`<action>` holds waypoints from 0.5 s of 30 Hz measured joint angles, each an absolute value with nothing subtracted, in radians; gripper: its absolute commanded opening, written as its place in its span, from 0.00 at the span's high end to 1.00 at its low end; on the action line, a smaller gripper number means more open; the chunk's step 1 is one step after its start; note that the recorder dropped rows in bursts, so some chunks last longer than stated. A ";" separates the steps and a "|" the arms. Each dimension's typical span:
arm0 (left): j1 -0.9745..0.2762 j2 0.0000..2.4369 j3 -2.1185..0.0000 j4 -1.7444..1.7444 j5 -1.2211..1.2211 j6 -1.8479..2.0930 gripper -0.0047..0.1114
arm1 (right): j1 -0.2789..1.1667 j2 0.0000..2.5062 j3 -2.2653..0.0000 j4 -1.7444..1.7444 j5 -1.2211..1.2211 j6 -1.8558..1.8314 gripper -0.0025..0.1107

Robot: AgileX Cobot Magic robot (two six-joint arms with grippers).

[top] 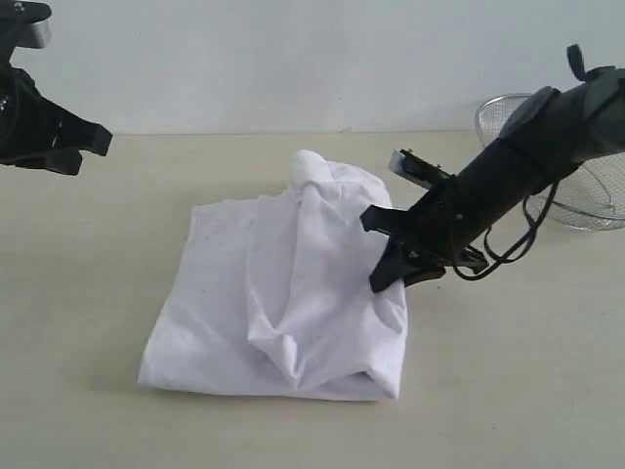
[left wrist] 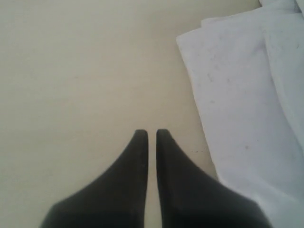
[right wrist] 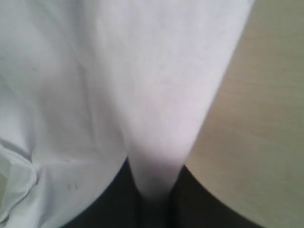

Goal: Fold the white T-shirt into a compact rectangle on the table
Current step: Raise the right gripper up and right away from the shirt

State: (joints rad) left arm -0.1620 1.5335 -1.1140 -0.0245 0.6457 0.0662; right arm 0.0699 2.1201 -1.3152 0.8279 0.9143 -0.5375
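Your right gripper (top: 381,278) has its jaws clamped on a fold of the white T-shirt (top: 283,293), at the shirt's 3 o'clock edge. Your left gripper (left wrist: 152,135) has its jaws closed on nothing and hangs above the table (top: 88,322) at the shirt's 10 o'clock, clear of the cloth. The shirt lies bunched and partly folded mid-table. A wire basket (top: 586,186) stands at its 2 o'clock.

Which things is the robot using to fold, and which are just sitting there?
For the job: white T-shirt, table, right gripper pinching the shirt.
Just lying about: wire-mesh basket, left gripper shut over bare table.
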 measured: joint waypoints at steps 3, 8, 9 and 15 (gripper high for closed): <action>-0.162 1.534 -1.114 -0.107 0.646 0.119 0.92 | 0.028 2.118 -1.315 0.787 0.937 -0.543 0.98; -0.162 1.534 -1.114 -0.232 0.646 0.200 0.92 | -0.007 2.104 -1.315 0.761 0.951 -0.568 0.98; -0.162 1.534 -1.114 -0.253 0.646 0.216 0.92 | -0.009 2.099 -1.315 0.759 0.953 -0.576 0.97; -0.162 1.534 -1.114 -0.308 0.630 0.250 0.92 | -0.009 2.039 -1.315 0.754 0.942 -0.600 0.70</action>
State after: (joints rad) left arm -0.1620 1.5335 -1.1140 -0.3079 0.6301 0.2502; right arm -0.0087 2.0393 -1.3152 0.7539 0.9415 -0.6005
